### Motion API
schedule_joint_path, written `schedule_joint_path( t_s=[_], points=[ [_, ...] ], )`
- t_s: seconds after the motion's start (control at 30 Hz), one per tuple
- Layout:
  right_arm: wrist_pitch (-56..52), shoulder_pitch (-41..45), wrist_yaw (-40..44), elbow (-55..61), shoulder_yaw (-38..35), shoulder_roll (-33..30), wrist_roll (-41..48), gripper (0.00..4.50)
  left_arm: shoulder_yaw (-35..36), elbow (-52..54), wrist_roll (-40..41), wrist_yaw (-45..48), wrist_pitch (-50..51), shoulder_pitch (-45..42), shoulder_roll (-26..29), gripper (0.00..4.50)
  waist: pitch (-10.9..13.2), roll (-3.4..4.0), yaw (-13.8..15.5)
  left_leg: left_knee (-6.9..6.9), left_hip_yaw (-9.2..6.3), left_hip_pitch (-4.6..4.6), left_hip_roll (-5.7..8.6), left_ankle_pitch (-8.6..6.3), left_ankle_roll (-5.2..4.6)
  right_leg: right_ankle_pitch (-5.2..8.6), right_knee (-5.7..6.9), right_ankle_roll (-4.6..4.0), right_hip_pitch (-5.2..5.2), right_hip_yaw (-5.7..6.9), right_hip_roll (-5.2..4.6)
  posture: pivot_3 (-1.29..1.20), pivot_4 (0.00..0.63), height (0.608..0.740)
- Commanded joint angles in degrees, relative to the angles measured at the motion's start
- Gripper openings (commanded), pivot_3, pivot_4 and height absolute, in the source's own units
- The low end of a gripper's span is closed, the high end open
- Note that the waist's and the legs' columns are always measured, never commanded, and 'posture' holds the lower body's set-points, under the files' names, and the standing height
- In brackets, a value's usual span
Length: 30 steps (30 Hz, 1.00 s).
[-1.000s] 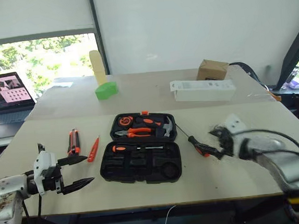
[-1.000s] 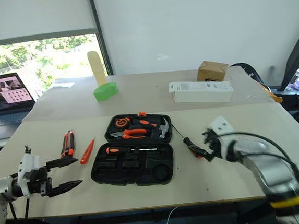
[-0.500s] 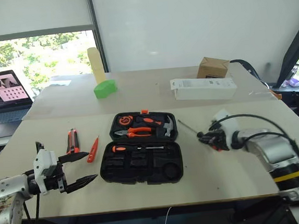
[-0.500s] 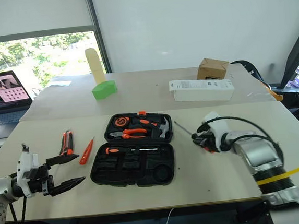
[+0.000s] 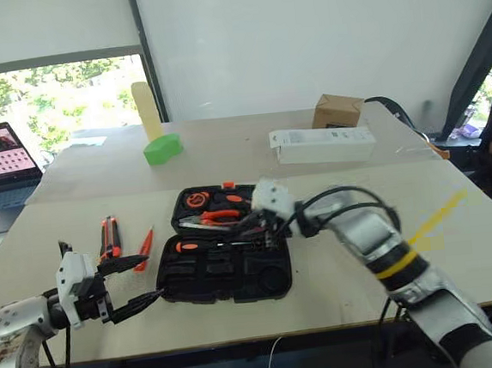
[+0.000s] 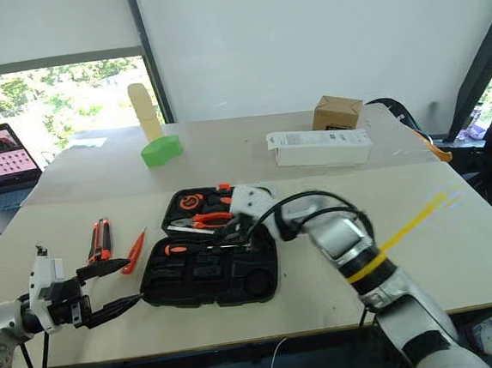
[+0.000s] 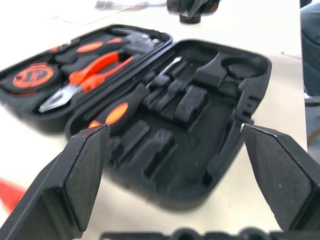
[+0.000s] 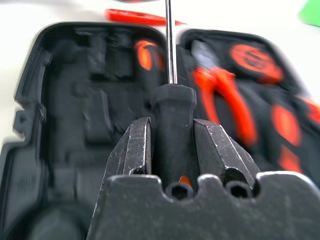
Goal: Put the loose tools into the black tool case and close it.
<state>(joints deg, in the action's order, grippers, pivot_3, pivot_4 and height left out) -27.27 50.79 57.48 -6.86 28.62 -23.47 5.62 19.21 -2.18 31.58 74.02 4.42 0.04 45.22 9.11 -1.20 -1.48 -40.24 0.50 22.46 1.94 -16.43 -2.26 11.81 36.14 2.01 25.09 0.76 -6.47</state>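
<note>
Two pale tables (image 5: 390, 249), window behind, right fingers (image 8: 172, 145) pinching screwdriver (image 8: 171, 120), left fingers (image 5: 134, 284) spread.

We reach our right arm in from the right and across to the middle, its right claw (image 8: 171, 150) pointing left and slightly downward, both fingers (image 8: 134, 150) pressed against a black handle. Our left arm stays low at the left, left claw (image 5: 132, 284) spread wide, pointing right.
</note>
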Motion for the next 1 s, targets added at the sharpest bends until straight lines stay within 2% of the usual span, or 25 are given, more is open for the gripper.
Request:
schedule_joint_path(
  t_s=[0.03,0.43,0.8,1.0],
  points=[
    [4.35,1.50,1.17,-2.95,1.95,-0.42,-4.63,0.93,1.74,2.18,0.63,0.10,-1.02,1.47,0.31,4.50,0.00,0.01,0.44,0.00,0.00,0.02,0.03,0.01,0.02,-0.01,0.00,0.02,0.00,0.00,-0.01,0.00,0.150,0.740],
    [4.10,-0.63,7.85,-4.38,3.65,-4.47,-8.36,0.93,2.70,0.56,0.26,1.34,-1.99,1.85,1.49,4.50,0.01,0.01,0.74,0.01,0.01,0.05,0.07,-0.01,0.01,-0.03,-0.15,0.05,-0.05,0.09,-0.02,0.00,0.150,0.740],
    [-3.45,-1.11,5.76,-7.93,2.33,-1.11,-8.59,0.93,1.94,-3.68,-0.95,2.76,-4.82,-0.17,1.02,4.50,-0.01,0.00,0.44,0.02,0.01,-0.28,0.05,-0.14,-0.21,-0.02,-0.17,0.03,-0.23,0.07,-0.01,0.00,0.150,0.740],
    [-0.28,0.07,8.07,-10.29,3.61,-2.20,-10.32,0.93,2.50,-4.34,-1.05,3.51,-5.98,0.77,0.75,4.50,0.00,0.00,0.48,0.07,0.01,-0.50,0.03,-0.14,-0.20,-0.01,-0.17,-0.02,-0.41,0.07,-0.01,0.00,0.150,0.740]
  ],
)
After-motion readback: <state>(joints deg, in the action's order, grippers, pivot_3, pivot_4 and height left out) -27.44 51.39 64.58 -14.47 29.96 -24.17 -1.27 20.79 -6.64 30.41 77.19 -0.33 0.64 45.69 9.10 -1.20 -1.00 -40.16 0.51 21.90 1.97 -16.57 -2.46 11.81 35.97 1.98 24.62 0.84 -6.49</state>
